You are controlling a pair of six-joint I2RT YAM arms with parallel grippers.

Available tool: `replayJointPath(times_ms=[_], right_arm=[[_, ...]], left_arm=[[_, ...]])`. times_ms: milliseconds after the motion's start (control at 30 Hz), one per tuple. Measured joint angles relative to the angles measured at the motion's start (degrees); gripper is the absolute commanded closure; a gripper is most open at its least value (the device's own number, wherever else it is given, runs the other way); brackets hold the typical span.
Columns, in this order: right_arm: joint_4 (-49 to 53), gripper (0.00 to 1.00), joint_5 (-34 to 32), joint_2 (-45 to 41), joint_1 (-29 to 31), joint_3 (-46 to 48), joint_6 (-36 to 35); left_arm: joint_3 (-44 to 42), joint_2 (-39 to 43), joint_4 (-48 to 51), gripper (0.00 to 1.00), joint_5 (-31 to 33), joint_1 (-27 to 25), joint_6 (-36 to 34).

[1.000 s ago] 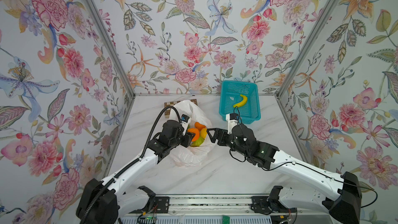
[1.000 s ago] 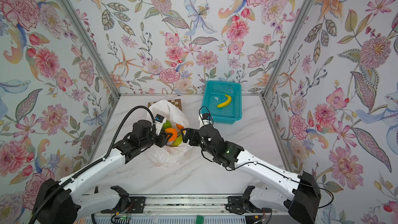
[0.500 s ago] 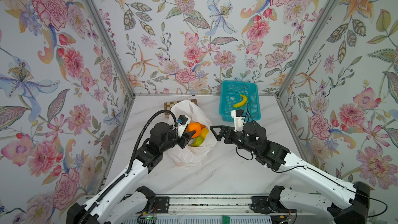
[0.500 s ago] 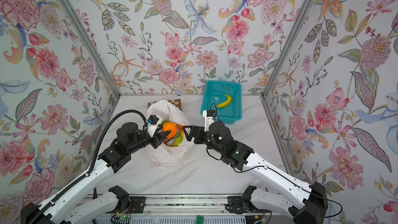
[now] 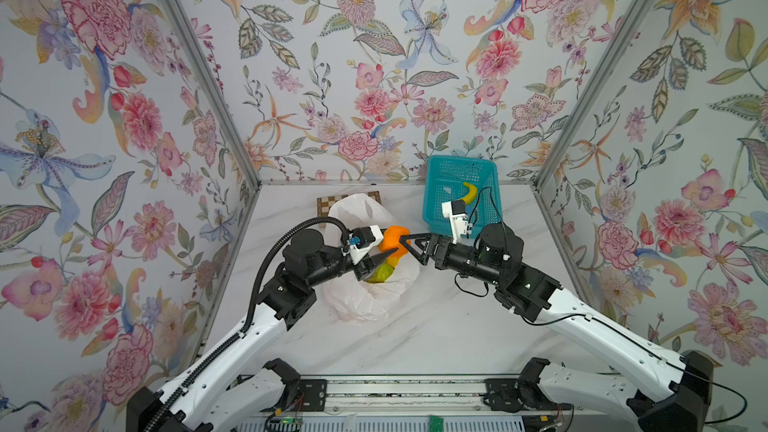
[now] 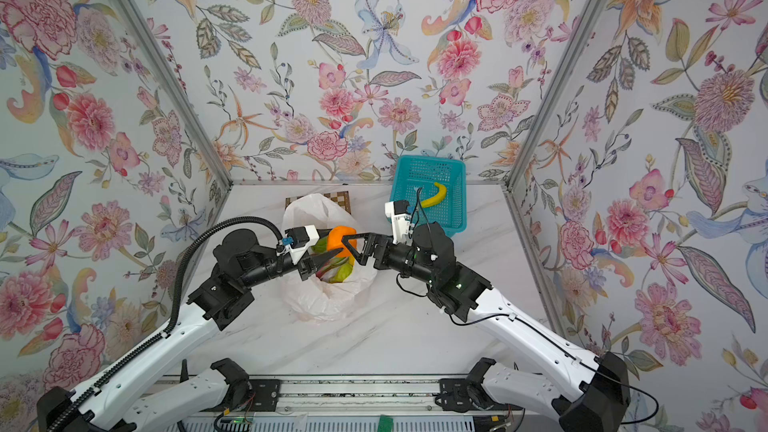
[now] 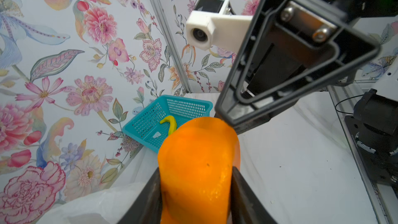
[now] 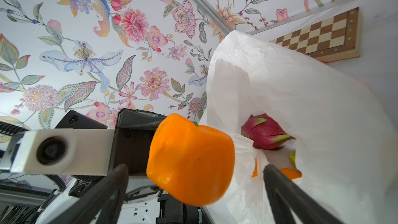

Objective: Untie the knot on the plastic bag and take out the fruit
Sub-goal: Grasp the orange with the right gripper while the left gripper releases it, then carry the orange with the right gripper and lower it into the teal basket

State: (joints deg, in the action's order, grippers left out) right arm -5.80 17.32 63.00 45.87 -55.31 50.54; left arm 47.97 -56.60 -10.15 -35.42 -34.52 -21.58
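Handover stage, by my reading.

Left gripper [image 7: 196, 170]: closed partway on the orange [image 5: 393, 237] bell pepper, one finger on each flank. The fruit juts forward past the fingertips. It hangs in the air over the bag [image 5: 374, 299], clear of the plastic.

Right gripper [image 8: 193, 169]: spread as wide as it goes and holding nothing. It points straight at the left gripper, nose to nose. The pepper lies dead ahead, between its fingers [image 8: 112, 182].
- Right wrist view: gaps show on both sides of the fruit, so no grip yet.
- Left wrist view: one right fingertip sits at the fruit's far end. Cannot tell whether it touches.

Key relation: the two finger pairs are crossed. The left pair pinches two flanks and the right pair stands off the other two, so the faces the right pair would close on are free.

Bag: the mouth stands open and no tied knot shows. Inside are a dragon fruit [image 8: 265, 134], a green fruit [image 5: 380, 274] and another bit of orange.

Basket [image 5: 440, 172], holding a banana [image 5: 469, 193], stands at the back on the right arm's side, well apart from the left arm. The right arm is therefore the likely carrier.

Next move, as I judge it: the right jaws close before the left ones let go. The skin is smooth and round, so an early release would likely drop the fruit back into the bag.
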Motion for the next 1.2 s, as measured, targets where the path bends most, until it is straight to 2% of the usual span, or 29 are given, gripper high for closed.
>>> replayJointPath(times_ms=[133,267,333,433,500,567,733,1000,1200], right_arm=[[-3.63,0.08,2.47,0.98,-0.22,0.0,2.16],[-5.16,0.2,3.34,1.64,-0.7,0.0,3.58],[-5.64,0.27,3.45,1.77,-0.87,0.0,4.07],[-6.32,0.38,3.45,1.81,-1.16,0.0,4.55],[-6.58,0.43,3.54,1.81,-1.36,0.0,4.72],[-7.04,0.45,3.58,1.81,-1.46,0.02,4.98],[-5.99,0.47,3.5,1.81,-3.91,-0.63,4.24],[-0.96,0.45,0.98,2.89,-15.54,-7.37,2.6],[2.16,0.45,0.7,10.43,-26.91,-12.72,1.44]], left_arm=[[0.66,-1.46,-1.64,0.66,-1.07,-1.55,-1.81],[1.73,-2.73,-2.84,0.65,-1.66,-2.62,-3.23],[2.23,-3.17,-3.54,0.6,-1.7,-3.06,-3.76],[2.49,-3.41,-4.68,0.48,-1.44,-3.5,-4.35],[2.49,-3.52,-5.18,0.33,-0.98,-3.65,-4.74],[2.49,-3.72,-5.4,0.2,-0.15,-4.17,-5.03],[2.49,-3.78,-4.96,0.01,3.37,-4.85,-3.63],[5.92,-2.95,3.52,0.01,13.75,-5.27,6.71],[9.2,-1.88,11.02,0.01,17.55,-5.42,12.96]])
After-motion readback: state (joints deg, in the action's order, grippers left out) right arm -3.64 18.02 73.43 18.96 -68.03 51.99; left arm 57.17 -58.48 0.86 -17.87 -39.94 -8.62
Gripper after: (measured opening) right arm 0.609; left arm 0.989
